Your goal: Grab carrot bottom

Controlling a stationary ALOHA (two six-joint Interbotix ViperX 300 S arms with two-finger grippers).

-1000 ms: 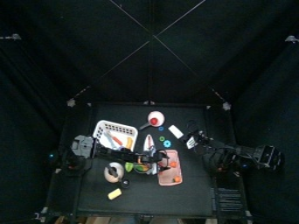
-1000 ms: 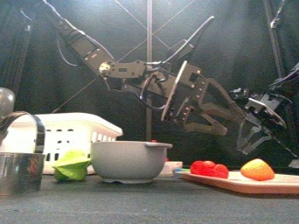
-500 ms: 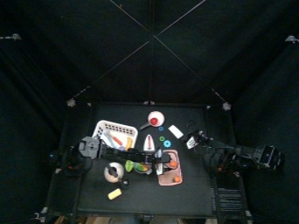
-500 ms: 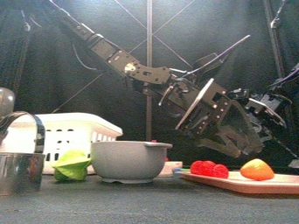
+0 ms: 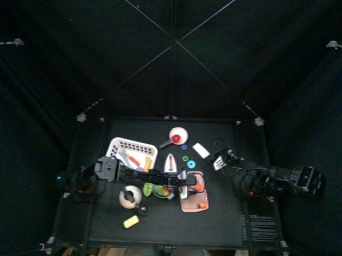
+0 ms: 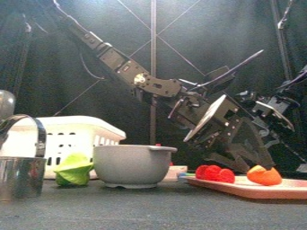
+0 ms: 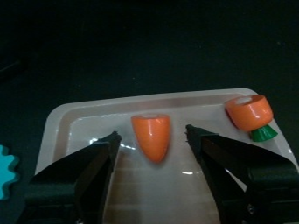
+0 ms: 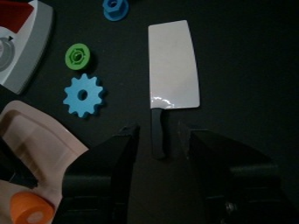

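The carrot (image 7: 152, 138), an orange cone tapering to a point, lies on the pale salmon board (image 7: 82, 122). A shorter orange piece with a green end (image 7: 250, 114) lies beside it. My left gripper (image 7: 153, 137) hangs just above the board, open, with a jaw on either side of the cone. In the front view the left gripper (image 6: 228, 137) hovers low over the board (image 6: 282, 189), partly hiding an orange piece (image 6: 264, 173). My right gripper (image 8: 162, 136) is open above the black handle of a white knife (image 8: 176, 66) lying on the table.
A grey bowl (image 6: 135, 164), a green piece (image 6: 72, 169), a metal cup (image 6: 14, 177) and the white basket (image 6: 66, 137) stand left of the board. Red pieces (image 6: 216, 173) lie on the board. A green ring (image 8: 79, 57) and a blue gear (image 8: 82, 94) lie near the knife.
My left gripper has swung right and down toward the board, ending low over it. The right arm has not moved.
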